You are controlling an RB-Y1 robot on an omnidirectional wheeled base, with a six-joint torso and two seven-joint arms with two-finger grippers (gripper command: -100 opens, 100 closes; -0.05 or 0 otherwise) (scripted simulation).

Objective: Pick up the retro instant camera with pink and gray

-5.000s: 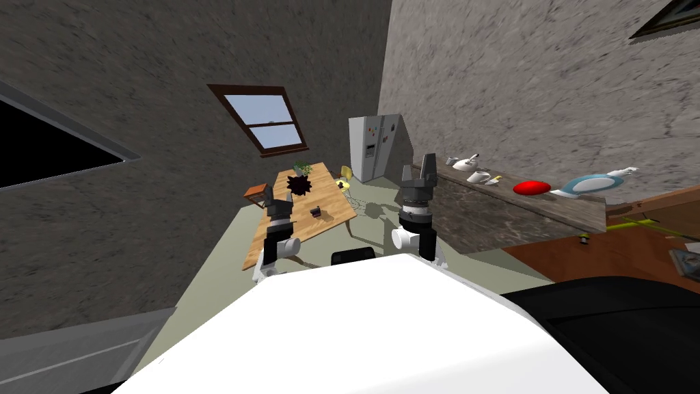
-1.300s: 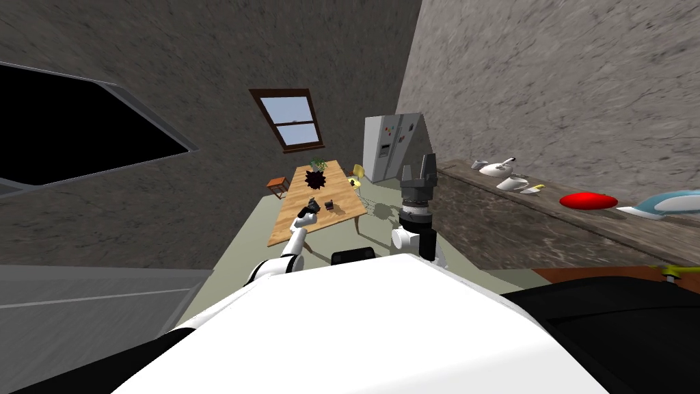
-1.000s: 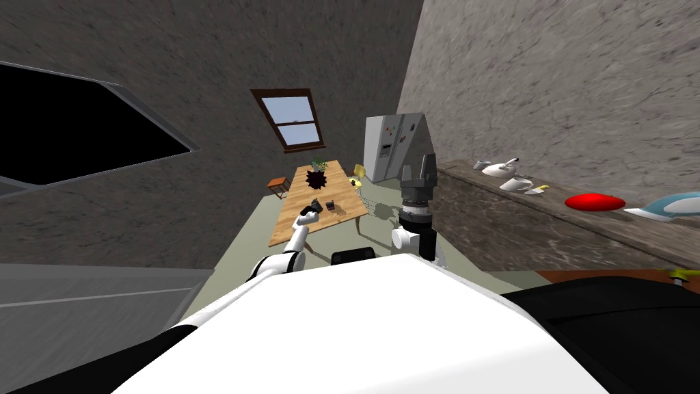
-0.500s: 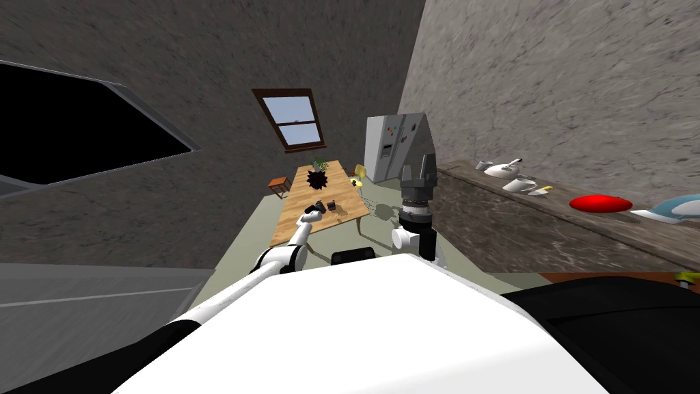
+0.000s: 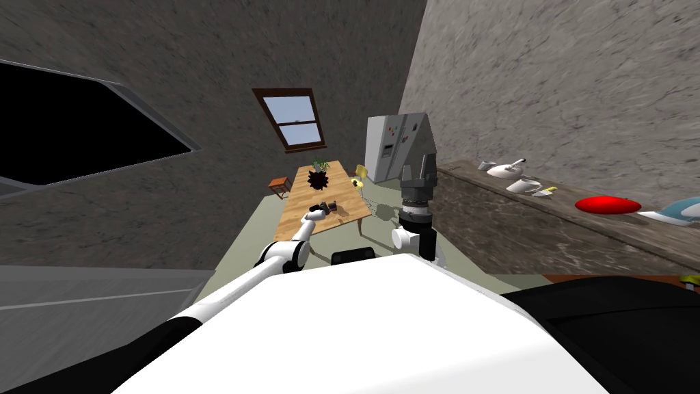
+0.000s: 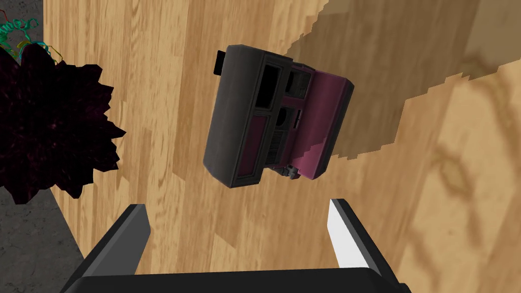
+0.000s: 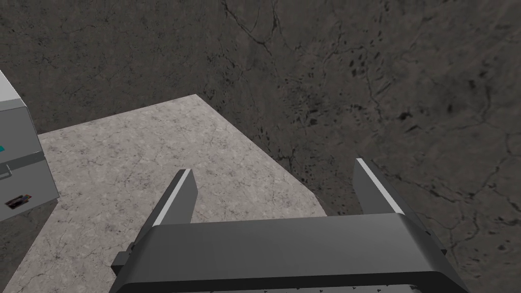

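The boxy retro instant camera (image 6: pixel 277 117), dark grey with dull pink panels, lies on the light wooden table (image 6: pixel 168 127), and nothing is gripping it. In the left wrist view it sits just beyond the tips of my left gripper (image 6: pixel 236 207), roughly in line with the gap between them and slightly nearer the paler finger. The two blade fingers are spread wide and neither touches the camera. A broad jagged-edged shadow falls across the boards on the camera's pink side and partly over it. Off to the other side of the camera, apart from it, sits a very dark, spiky-edged clump (image 6: pixel 46 132) that reaches the table's edge, with a bit of green foliage showing past it. From the head view, the camera (image 5: pixel 332 205) is a small dark shape towards the near end of the table (image 5: pixel 301 215), and my left gripper (image 5: pixel 319 208) is stretched out over the tabletop right beside it, on a long white arm. The spiky clump (image 5: pixel 318 178) is farther along the table, towards the wall with the brown-framed window (image 5: pixel 294 120). My right gripper (image 5: pixel 418 167) is held upright close to my chest, well apart from the table, its fingers (image 7: pixel 175 198) parted with nothing between them. Beyond it stands a tall grey refrigerator (image 5: pixel 389 147).
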